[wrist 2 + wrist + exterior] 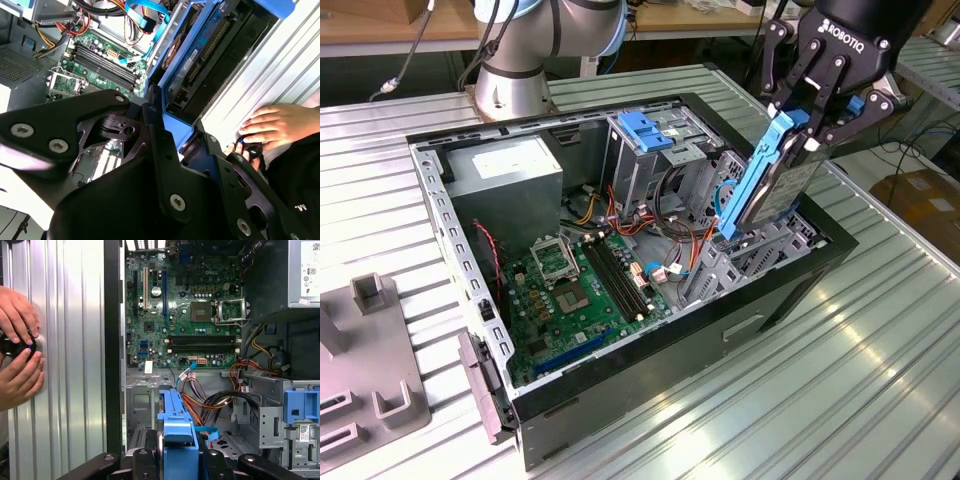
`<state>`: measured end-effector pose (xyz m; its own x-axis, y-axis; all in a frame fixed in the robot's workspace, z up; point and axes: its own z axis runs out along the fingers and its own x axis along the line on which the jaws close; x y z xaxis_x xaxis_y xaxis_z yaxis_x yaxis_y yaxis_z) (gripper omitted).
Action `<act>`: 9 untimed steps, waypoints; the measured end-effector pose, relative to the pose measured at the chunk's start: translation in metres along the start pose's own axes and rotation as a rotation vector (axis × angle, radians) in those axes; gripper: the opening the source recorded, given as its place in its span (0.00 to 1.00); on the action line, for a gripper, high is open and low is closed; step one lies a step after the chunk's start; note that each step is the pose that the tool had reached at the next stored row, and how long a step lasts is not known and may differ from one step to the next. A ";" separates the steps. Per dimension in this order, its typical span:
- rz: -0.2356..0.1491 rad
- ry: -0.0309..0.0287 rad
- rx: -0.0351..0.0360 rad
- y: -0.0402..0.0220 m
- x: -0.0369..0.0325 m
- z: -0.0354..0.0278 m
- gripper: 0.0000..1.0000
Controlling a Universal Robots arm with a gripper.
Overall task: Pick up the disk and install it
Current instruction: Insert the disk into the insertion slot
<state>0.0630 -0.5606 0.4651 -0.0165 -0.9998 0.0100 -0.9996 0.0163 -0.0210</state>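
Blue-bracketed and silver, the disk (772,188) hangs tilted in my gripper (808,125), which is clamped on its upper blue edge. Its lower end dips into the open computer case (650,372) at the exterior view's right end. A person's hands (17,315) rest on the ribbed table (840,385) beside the case.

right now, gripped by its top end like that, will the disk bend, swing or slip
Probably stiff: the disk is a metal slab and shows no sag below the gripper. Likely heavy for its size and clamped only at its upper end, tilted, so it may pivot. Its blue bracket looks smooth plastic, so slip is possible.
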 end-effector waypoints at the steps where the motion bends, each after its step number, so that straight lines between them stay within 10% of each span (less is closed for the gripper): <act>1: 0.003 0.0001 0.0000 -0.0003 0.0000 0.0010 0.37; 9: 0.008 0.0002 -0.0001 -0.0003 0.0001 0.0080 0.37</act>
<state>0.0635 -0.5607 0.4571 -0.0243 -0.9997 0.0101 -0.9995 0.0241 -0.0210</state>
